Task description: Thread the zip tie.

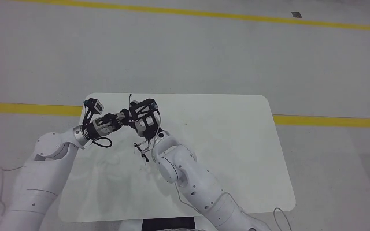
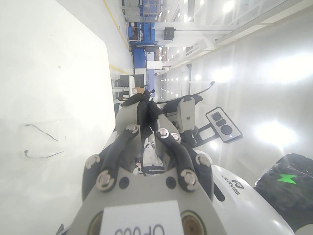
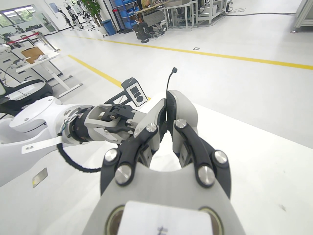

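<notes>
The left gripper (image 2: 144,102) had its fingers pressed together, just beside the right gripper (image 3: 167,106), which was clamped on the zip tie (image 3: 168,84), its head end standing free above the worktop (image 3: 244,147). The strap looked liable to flex or slip, so its tail could miss the head's small slot.

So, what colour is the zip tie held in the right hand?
The zip tie is black; the right wrist view shows it best.
</notes>
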### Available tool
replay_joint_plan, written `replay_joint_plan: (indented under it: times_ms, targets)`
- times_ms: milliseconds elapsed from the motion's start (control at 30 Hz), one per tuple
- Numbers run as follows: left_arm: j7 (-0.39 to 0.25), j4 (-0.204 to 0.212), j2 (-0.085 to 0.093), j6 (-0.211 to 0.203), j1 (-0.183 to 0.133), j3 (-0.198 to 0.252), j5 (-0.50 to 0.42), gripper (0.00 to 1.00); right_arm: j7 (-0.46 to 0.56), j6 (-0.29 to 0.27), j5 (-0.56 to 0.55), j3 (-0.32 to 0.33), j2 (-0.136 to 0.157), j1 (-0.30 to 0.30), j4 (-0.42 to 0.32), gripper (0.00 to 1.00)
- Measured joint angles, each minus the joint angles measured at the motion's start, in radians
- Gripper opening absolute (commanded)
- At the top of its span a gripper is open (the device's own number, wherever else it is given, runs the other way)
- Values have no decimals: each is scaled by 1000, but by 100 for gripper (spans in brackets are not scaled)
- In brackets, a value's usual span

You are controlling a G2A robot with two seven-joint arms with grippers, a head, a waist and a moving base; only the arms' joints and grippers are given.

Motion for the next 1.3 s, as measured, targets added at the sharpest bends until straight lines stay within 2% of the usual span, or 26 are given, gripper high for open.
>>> replay_joint_plan:
  times_ms: [1300]
  targets:
    - [0, 0, 0, 0, 0, 0, 0, 0, 53, -3, -59, 2, -8, -28, 8, 0]
